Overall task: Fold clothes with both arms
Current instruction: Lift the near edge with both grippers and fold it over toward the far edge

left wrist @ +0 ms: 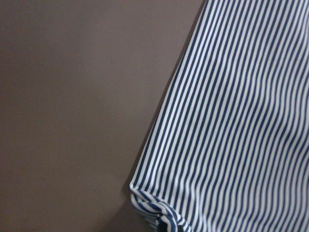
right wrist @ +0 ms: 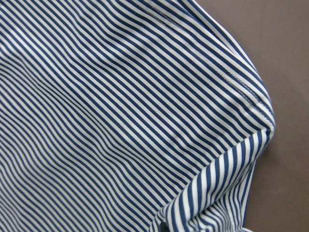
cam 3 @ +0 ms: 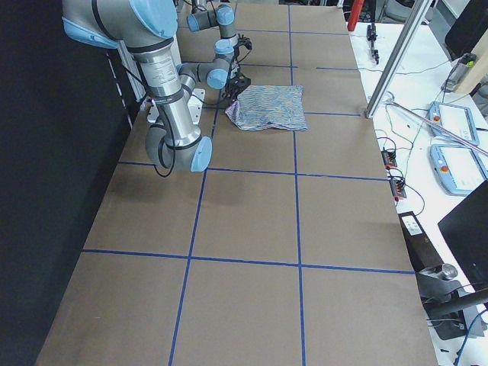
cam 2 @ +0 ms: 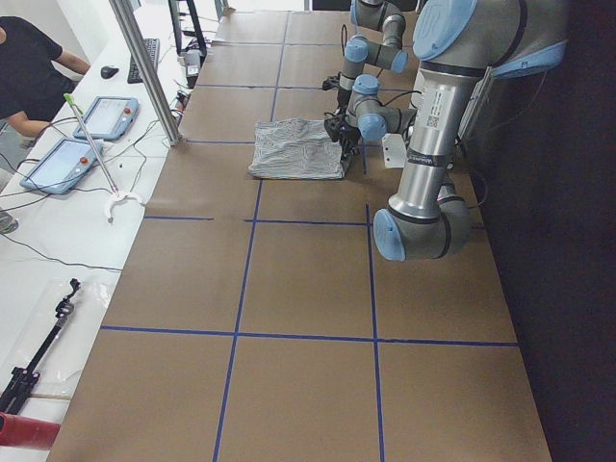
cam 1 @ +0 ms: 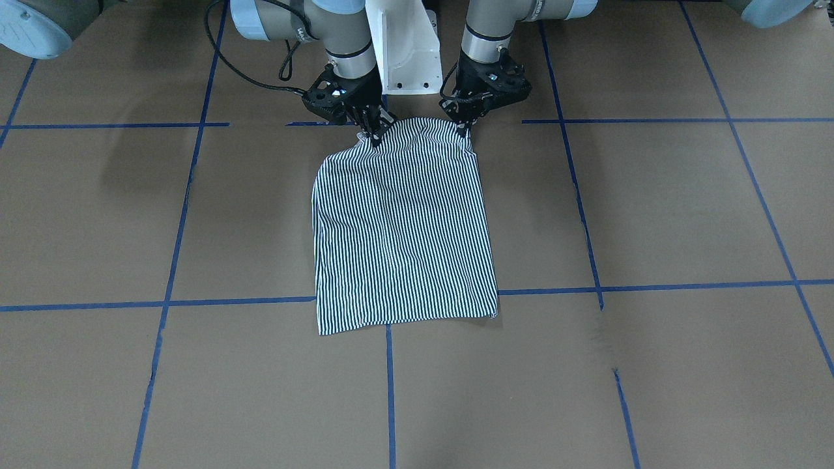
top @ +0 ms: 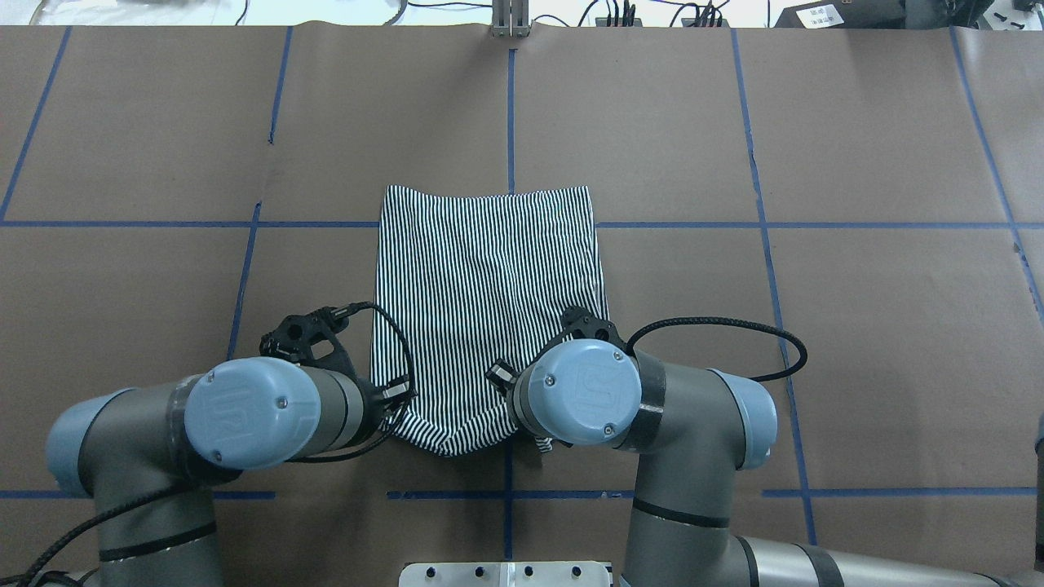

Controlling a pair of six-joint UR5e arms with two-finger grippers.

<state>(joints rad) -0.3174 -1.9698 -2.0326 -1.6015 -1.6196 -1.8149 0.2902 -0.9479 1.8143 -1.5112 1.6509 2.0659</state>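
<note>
now | mid-fold: left gripper (cam 1: 464,127), right gripper (cam 1: 374,135) each clamped on shirt (cam 1: 401,228) corner | next: carry both evenly forward

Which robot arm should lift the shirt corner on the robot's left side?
Left. The left gripper pinches that near corner of the striped shirt, so it probably just needs to lift. The right gripper holds the other near corner.

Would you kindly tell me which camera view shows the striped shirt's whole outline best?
The exterior front-facing view: the shirt lies unobstructed, the left gripper and right gripper pinching its two corners nearest the robot. Overhead, the arms hide that edge; the side views show it small and far; the wrist views show only close-up stripes.
</note>
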